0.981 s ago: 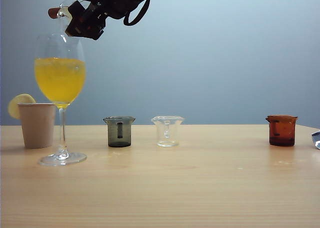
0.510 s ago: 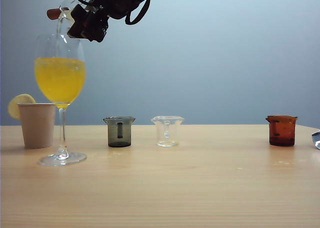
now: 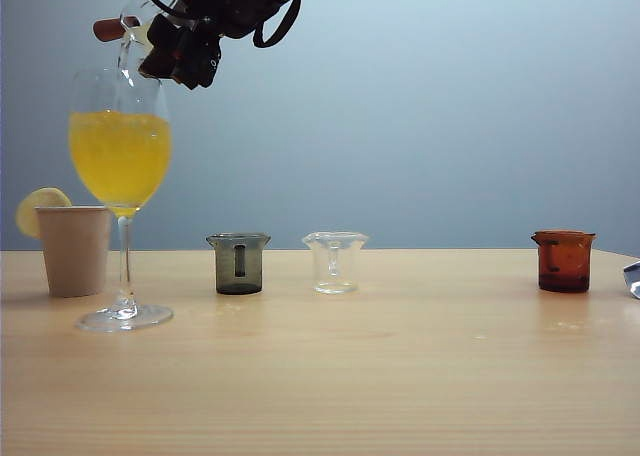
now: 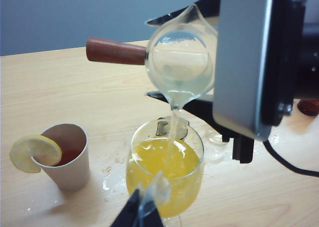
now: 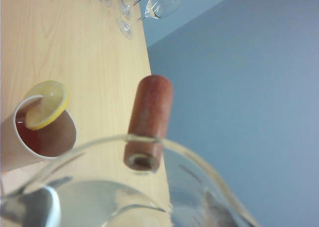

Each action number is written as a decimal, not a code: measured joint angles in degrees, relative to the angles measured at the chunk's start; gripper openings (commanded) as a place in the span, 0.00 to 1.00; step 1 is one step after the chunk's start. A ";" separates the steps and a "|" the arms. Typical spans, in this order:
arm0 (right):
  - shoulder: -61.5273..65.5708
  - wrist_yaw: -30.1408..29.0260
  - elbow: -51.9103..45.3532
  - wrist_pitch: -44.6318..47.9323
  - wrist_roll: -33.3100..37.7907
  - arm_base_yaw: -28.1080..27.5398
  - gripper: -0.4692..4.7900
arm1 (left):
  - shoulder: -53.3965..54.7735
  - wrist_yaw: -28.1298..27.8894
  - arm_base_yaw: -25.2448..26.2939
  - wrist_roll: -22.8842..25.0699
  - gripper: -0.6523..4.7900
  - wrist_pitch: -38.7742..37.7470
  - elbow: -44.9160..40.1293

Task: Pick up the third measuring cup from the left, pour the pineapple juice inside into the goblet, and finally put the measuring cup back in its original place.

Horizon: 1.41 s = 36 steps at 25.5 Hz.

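From the exterior view, we've got the right gripper (image 3: 180,58) high over the goblet (image 3: 120,166), pinching the third measuring cup (image 3: 135,31). Compared with a second ago the cup has rolled further over, lip now down toward the bowl, so the pour looks well underway. The gap between the clear flared cup (image 3: 335,261) and the amber-red cup (image 3: 563,260) is bare wood: that's the original place (image 3: 450,276), waiting for the return.

Over to the left wrist view, and here's what the side shot hides: a thin stream of pineapple juice (image 4: 175,120) running from the cup's lip (image 4: 180,67) into the goblet's yellow fill (image 4: 167,165), with only a shallow pool left in the cup. The left gripper (image 4: 144,212) sits low at the frame edge; it's pressed together, empty. Splashes dot the table (image 4: 109,182) beside the paper cup (image 4: 67,157).

The right wrist view looks across the cup's rim (image 5: 149,142) and its reddish-brown stub (image 5: 148,122); no stream is visible from here.
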 measured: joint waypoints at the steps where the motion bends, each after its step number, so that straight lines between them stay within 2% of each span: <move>1: 0.00 0.00 0.00 0.02 -0.66 0.00 0.31 | 0.00 0.00 0.00 0.00 0.11 0.00 0.00; 36: -0.02 1.03 0.00 3.04 -11.78 0.76 0.31 | 0.00 0.00 0.00 0.00 0.11 0.00 0.00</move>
